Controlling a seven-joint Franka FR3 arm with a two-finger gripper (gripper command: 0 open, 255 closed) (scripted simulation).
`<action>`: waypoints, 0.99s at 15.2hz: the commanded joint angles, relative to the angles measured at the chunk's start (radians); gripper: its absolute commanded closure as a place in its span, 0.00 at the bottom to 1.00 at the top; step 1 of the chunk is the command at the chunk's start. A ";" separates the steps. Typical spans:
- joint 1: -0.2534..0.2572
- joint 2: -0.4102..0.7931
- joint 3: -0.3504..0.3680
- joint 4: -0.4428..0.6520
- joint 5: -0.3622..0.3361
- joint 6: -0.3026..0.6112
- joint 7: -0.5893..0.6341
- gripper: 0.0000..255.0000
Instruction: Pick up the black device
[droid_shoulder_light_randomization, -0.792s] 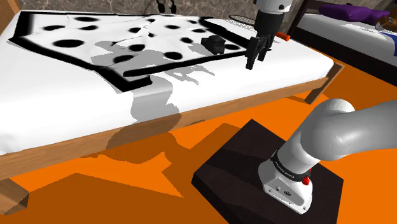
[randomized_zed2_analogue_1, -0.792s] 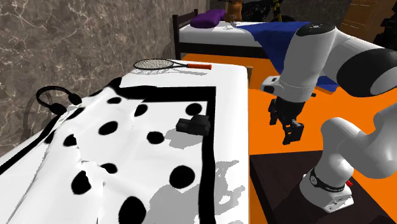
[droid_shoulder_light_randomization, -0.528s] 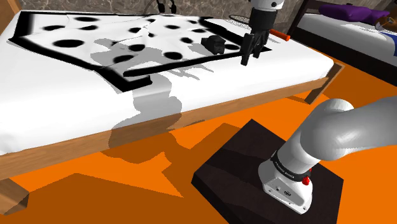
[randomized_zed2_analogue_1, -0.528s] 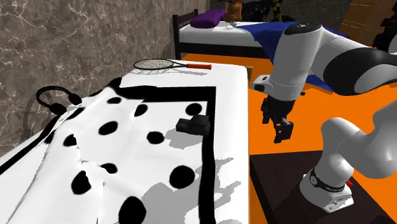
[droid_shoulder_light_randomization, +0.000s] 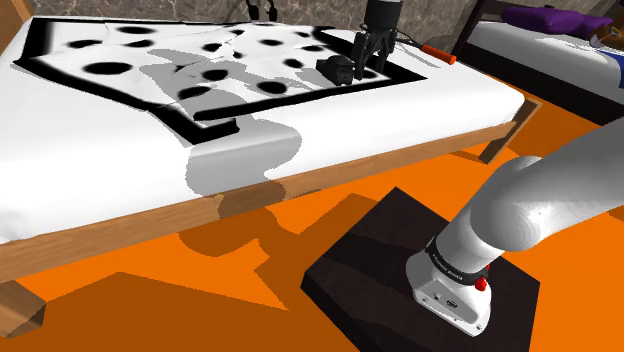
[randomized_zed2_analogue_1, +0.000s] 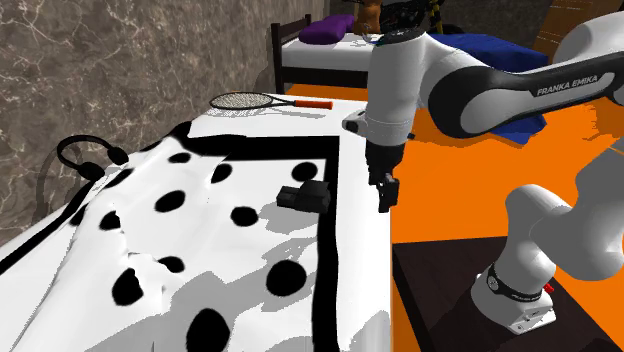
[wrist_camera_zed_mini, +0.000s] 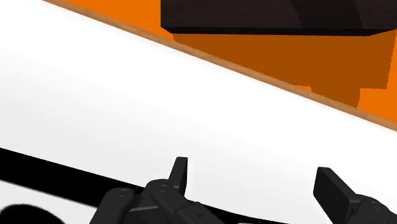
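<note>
Fingers (wrist_camera_zed_mini: 180, 173) stand wide apart near the black device (droid_shoulder_light_randomization: 336, 68); the arm (randomized_zed2_analogue_1: 400, 80) reads FRANKA EMIKA.

Pincer (droid_shoulder_light_randomization: 367, 62) well above bare white strip by bed's edge, just beside black device (droid_shoulder_light_randomization: 336, 69), toward shoulder view's right.

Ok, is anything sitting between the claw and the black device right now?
Nothing visible does. The open claw hangs near the bed's edge, to the side of the black device, and only flat bedding lies between them.
</note>
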 joint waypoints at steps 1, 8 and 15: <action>-0.007 0.070 -0.013 0.061 0.002 0.013 -0.007 0.00; -0.030 0.336 -0.055 0.347 0.031 0.008 -0.035 0.00; -0.056 0.535 -0.078 0.570 0.066 -0.009 -0.057 0.00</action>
